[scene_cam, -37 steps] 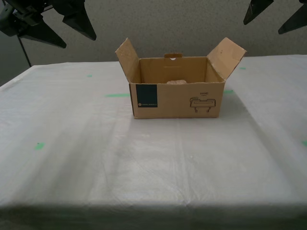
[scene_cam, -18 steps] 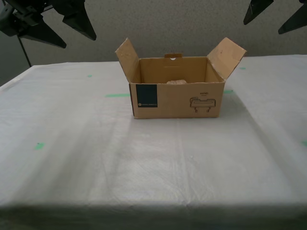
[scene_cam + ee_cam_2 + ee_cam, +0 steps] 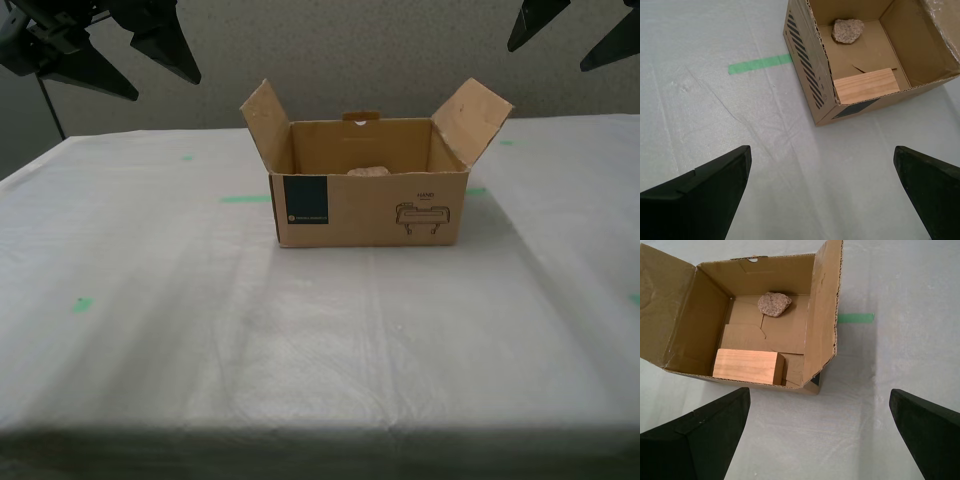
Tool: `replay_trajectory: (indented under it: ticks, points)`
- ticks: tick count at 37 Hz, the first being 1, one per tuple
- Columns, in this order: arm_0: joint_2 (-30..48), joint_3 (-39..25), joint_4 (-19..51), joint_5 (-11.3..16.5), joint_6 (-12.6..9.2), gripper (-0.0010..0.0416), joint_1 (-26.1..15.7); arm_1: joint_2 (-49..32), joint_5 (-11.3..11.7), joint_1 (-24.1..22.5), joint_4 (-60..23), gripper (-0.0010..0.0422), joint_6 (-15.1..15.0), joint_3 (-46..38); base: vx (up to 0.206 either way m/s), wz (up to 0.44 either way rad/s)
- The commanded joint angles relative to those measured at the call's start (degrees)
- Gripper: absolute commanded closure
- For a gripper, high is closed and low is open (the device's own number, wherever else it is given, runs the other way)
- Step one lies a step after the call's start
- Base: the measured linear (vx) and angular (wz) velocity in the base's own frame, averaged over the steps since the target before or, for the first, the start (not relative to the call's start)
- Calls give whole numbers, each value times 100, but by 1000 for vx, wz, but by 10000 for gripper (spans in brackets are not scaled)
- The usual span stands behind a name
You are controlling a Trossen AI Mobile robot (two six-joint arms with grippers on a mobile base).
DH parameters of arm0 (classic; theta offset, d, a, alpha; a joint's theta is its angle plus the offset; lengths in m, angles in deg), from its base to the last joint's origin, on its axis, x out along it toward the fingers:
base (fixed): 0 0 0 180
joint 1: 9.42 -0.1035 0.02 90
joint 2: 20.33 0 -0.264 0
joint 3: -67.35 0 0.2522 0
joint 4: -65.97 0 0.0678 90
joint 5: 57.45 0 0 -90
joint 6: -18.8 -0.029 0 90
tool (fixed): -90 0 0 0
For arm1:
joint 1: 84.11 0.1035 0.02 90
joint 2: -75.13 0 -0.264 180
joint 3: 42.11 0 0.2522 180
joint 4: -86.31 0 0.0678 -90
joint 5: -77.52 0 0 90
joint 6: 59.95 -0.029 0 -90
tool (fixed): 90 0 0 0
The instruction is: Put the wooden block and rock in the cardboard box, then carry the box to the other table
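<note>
Cardboard box [image 3: 368, 208] sitting loaded with rock [image 3: 774, 304] and wooden block [image 3: 748, 366]; light, flexing; side walls gripping best. Both grippers gaping, empty.

table [image 3: 150, 330]: white cloth, wrinkled | on it: cardboard box [image 3: 370, 205], green tape marks [image 3: 245, 199]

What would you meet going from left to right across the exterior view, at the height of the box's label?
Green tape strip → dark navy label → printed line drawing → second green tape mark, partly hidden behind the cardboard box.
</note>
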Motion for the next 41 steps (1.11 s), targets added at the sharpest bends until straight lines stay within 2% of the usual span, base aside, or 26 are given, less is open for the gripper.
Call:
replay_trajectory:
  ticks: [1, 41]
  points:
    - [-4, -2, -11, -9, -7, 18, -2, 0, 4, -2, 11, 23, -11, -4, 0, 0]
    - [-4, -2, -11, -9, -7, 18, -2, -2, 4, -2, 11, 23, -9, -4, 0, 0]
